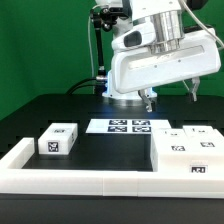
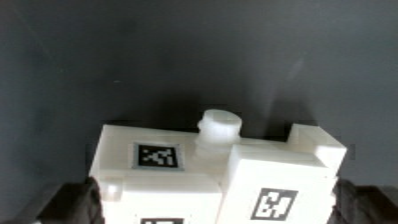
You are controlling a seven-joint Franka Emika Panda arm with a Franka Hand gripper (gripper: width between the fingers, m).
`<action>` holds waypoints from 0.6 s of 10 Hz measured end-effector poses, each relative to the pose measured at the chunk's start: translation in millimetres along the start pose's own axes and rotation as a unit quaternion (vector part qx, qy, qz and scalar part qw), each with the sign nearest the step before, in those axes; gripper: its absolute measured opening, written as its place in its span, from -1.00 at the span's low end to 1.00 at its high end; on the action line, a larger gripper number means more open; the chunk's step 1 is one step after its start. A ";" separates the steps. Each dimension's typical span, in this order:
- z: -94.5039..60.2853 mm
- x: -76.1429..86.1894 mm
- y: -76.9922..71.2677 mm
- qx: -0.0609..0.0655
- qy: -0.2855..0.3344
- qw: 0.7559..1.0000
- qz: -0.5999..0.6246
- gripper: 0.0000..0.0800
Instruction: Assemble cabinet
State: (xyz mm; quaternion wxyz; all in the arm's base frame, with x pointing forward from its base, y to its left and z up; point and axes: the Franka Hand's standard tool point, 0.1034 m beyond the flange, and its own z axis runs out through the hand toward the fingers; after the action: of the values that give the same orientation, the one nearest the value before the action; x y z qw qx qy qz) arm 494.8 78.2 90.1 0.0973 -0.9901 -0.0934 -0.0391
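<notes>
A large white cabinet block (image 1: 185, 150) with several black-and-white tags lies at the exterior view's right. A small white cabinet block (image 1: 57, 140) with tags lies at the left. My gripper (image 1: 170, 96) hangs above the table, over the large block, with its fingers (image 1: 148, 98) wide apart and nothing between them. In the wrist view the large block (image 2: 214, 165) lies below, between the two fingers (image 2: 71, 205), and a short round peg (image 2: 219, 122) stands on its far edge. My gripper (image 2: 217, 212) is open there and does not touch the block.
The marker board (image 1: 130, 126) lies flat at the table's middle back. A long low white border rail (image 1: 90, 180) runs along the front and up the left side. The robot's base (image 1: 125, 92) stands behind the marker board, before a green backdrop.
</notes>
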 end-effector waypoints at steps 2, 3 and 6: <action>2.5 -1.7 -18.5 -0.003 -0.006 0.997 0.071 0.62; 6.9 0.0 -32.2 -0.004 0.017 0.995 0.096 0.62; 13.0 -1.7 -35.3 -0.004 0.087 0.993 0.085 0.62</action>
State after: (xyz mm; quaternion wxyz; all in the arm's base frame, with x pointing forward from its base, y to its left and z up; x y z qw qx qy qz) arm 487.1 114.5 83.8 0.1040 -0.9877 -0.0004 -0.1169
